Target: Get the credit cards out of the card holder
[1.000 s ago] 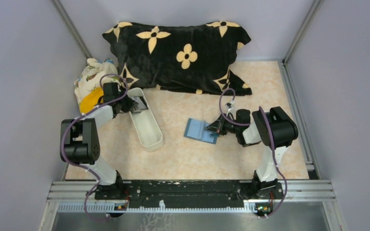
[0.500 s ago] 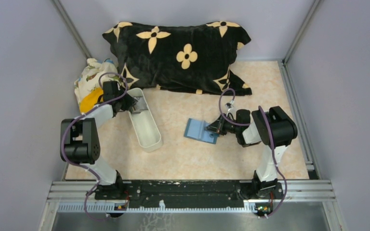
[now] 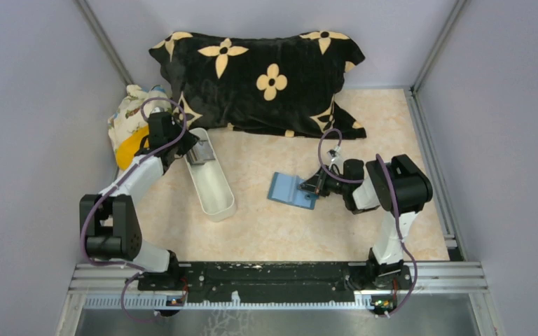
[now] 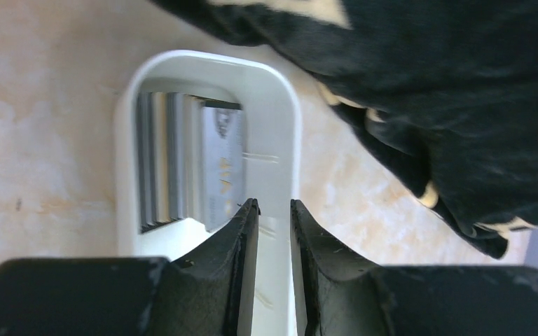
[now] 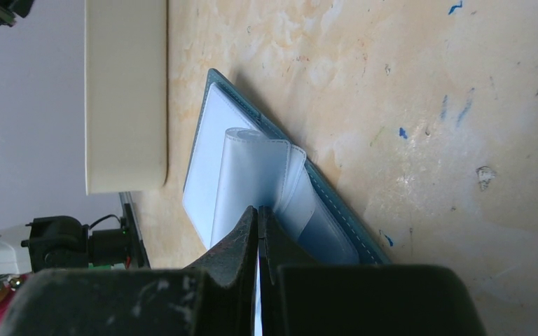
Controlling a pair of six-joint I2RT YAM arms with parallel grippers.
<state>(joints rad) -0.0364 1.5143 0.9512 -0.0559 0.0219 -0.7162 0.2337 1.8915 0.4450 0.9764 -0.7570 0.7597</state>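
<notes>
Top external view puts the card holder (image 3: 288,187) open on the table (image 3: 266,224), right of centre, with the right tool (image 3: 315,186) low at its right edge. From the right wrist, that tool's two fingers are pressed together on a clear sleeve (image 5: 252,164) standing up from the holder's pale inside, so it grips the holder by that leaf; the blue-teal cover lies flat beneath. The credit cards (image 4: 221,164) lie in the far end of the white tray (image 4: 280,105), left of the holder and well apart from it; a silvery one shows plainest, with grey strips of others beside it. The left tool (image 4: 274,206) hangs over that end of the tray, above its rim; its fingers stand a narrow gap apart with nothing between them. A black pillow (image 3: 266,77) with cream flowers lies just beyond the tray; a patterned cloth bundle (image 3: 129,115) sits by the left wall.
</notes>
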